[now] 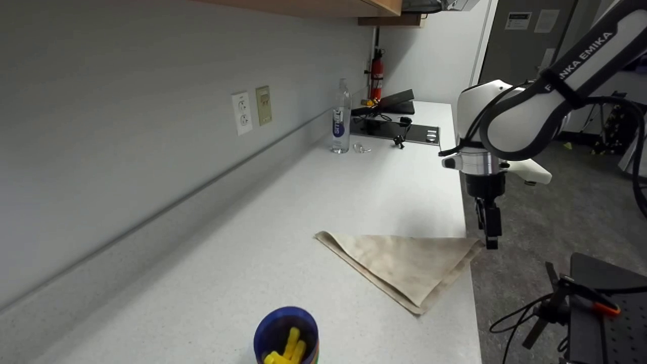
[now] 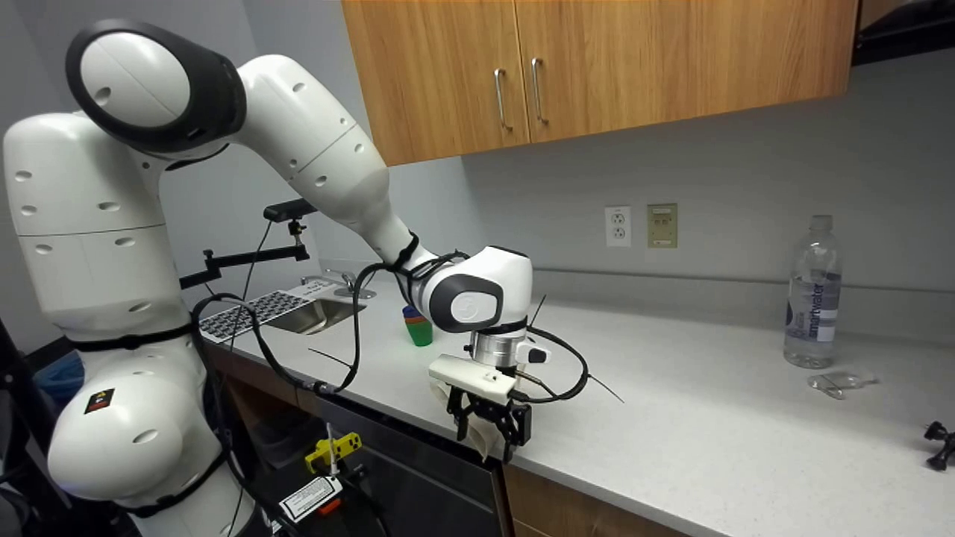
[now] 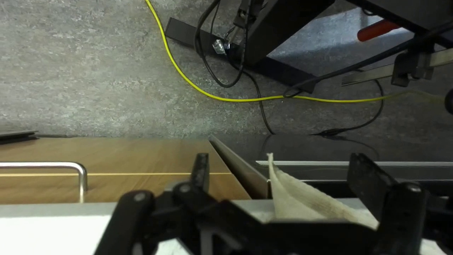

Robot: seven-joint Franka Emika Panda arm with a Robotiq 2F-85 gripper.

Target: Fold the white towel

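Observation:
The towel, off-white to beige, lies on the counter folded into a triangle. One edge shows two layers. Its right corner sticks out past the counter's front edge. In an exterior view it is mostly hidden behind the gripper, with a strip showing. My gripper points down just outside the counter edge, at that corner. It also shows in an exterior view. In the wrist view the gripper is open, its fingers wide apart. The towel corner stands between the fingers and touches neither fingertip visibly.
A cup with yellow pieces stands on the counter. A water bottle stands by the wall, with a small clear item beside it. The counter's front edge drops to wooden drawers and floor. A cooktop lies farther back.

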